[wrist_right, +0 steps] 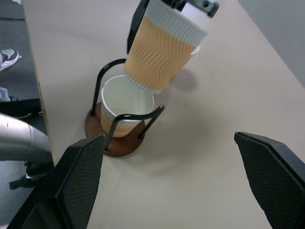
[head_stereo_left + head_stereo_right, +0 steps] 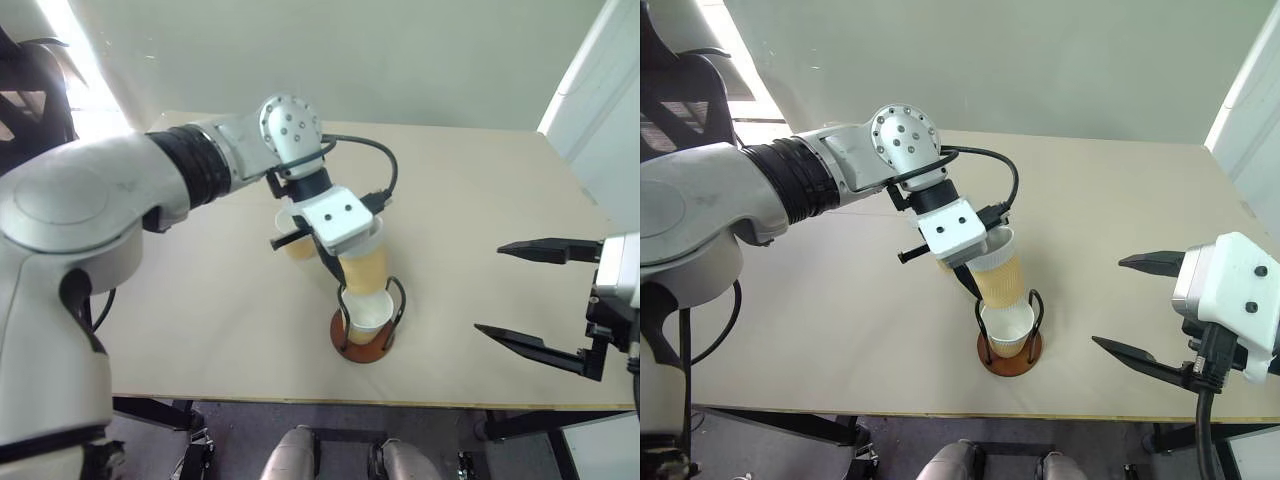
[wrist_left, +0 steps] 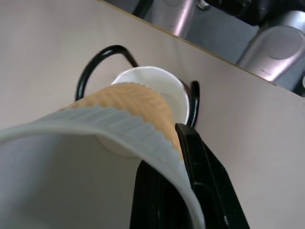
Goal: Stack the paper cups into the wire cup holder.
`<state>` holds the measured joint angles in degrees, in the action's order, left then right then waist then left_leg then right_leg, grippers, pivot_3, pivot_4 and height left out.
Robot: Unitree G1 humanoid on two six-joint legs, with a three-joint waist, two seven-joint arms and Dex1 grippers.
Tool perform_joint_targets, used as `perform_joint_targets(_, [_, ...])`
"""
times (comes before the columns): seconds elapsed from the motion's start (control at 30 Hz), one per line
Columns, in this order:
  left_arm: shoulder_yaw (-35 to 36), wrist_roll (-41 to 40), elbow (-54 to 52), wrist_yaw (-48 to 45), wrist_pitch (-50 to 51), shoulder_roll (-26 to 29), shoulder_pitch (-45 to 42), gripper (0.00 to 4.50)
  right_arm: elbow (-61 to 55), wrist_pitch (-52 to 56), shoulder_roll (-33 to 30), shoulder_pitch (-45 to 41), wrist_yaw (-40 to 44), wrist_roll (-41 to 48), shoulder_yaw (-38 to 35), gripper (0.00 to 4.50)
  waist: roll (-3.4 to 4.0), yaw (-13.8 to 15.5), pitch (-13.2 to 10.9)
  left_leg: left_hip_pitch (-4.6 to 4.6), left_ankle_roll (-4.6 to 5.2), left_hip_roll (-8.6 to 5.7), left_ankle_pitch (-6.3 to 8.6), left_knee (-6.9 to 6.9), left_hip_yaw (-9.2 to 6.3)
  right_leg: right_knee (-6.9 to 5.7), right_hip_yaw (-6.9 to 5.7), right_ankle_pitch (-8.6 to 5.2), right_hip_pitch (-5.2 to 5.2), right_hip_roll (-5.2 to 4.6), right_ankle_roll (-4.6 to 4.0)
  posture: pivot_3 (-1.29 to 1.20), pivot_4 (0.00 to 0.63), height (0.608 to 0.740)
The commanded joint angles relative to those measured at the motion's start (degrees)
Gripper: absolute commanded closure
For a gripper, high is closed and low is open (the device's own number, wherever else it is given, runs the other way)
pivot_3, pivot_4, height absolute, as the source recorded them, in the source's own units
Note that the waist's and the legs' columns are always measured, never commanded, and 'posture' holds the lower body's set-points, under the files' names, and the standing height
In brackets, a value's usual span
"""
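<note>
Left gripper (image 2: pixel 975 268) pinching a ribbed paper cup (image 2: pixel 1000 272) by its wall near the rim, one finger inside, one outside. Held cup tilted, base poised just above the mouth of a second cup (image 2: pixel 1007 327) already seated in the wire cup holder (image 2: pixel 1011 352). Holder standing near the front edge of the bench (image 2: pixel 1120 200), two dark wire loops upright on either side of the seated cup. Third cup (image 2: pixel 298 245) on the bench behind the left gripper, mostly hidden by it. Right gripper (image 2: pixel 1137 305) spread wide, empty, well apart to the right of the holder.

Step in hand, by judgement: nesting the held cup into the seated one. Recommended: level the cup so its axis runs upright, centre its base over the white rim between the loops, then lower straight. Tilt as it stands risks catching the base on the seated rim or a wire loop and tipping the light holder. Release only once nested; withdraw the inner finger upward without dragging the cup out.
</note>
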<state>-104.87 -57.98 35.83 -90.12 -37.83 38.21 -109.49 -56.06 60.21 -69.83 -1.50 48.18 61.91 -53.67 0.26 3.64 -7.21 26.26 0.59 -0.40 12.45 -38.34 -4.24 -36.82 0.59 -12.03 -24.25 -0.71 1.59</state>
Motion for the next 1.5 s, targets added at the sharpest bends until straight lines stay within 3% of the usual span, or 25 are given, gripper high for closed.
perform_joint_targets(0.03, [0.35,-1.74,0.53,-2.38,-2.45,-1.35,-2.02,4.48,-0.3,0.06,-0.83,-0.18,-2.48,2.36,-2.64,0.0,0.0,0.04,0.0,0.02,0.01,0.0,0.0,-0.03,-0.01,0.0,0.0,0.0,0.0,-0.01,0.01,0.0,0.15,0.74])
perform_joint_targets(1.1, [-2.09,-1.03,4.35,-2.38,-6.65,-4.42,-1.81,4.48,-0.9,-0.94,-2.86,1.25,-10.12,9.65,-4.52,0.0,0.01,0.01,-0.01,0.0,0.11,0.01,0.08,-0.14,0.05,-0.09,0.03,-0.01,0.01,0.0,0.03,0.0,0.15,0.74])
perform_joint_targets(1.2, [-2.1,-0.93,4.58,-2.38,-6.7,-4.66,-1.65,3.87,-0.95,-0.91,-3.04,1.33,-10.61,10.27,-4.77,0.0,0.01,0.01,-0.01,0.0,0.11,0.01,0.08,-0.16,0.05,-0.09,0.03,-0.01,0.01,0.0,0.03,0.0,0.15,0.74])
perform_joint_targets(1.33, [-2.74,-0.96,4.27,-2.38,-6.98,-4.44,-1.83,2.48,-1.2,-0.85,-2.84,1.96,-10.98,10.52,-5.22,0.0,0.01,0.01,-0.01,0.0,0.11,0.01,0.09,-0.16,0.05,-0.1,0.03,-0.01,0.01,0.0,0.03,0.0,0.15,0.74])
perform_joint_targets(1.43, [0.53,-1.13,5.98,-2.38,-7.28,-5.38,-0.5,1.4,-1.16,-1.19,-2.79,2.38,-11.13,10.27,-5.12,0.0,0.01,0.03,-0.01,0.0,0.12,0.01,0.09,-0.17,0.05,-0.1,0.03,0.0,0.01,0.0,0.03,0.0,0.15,0.74])
perform_joint_targets(1.5, [2.9,-1.21,7.28,-2.38,-6.54,-5.95,0.07,1.4,-1.21,-1.36,-2.77,2.6,-11.22,10.29,-5.18,0.0,0.01,0.04,-0.01,0.02,0.12,0.01,0.09,-0.2,0.05,-0.11,0.03,0.0,0.01,0.0,0.03,0.0,0.15,0.74])
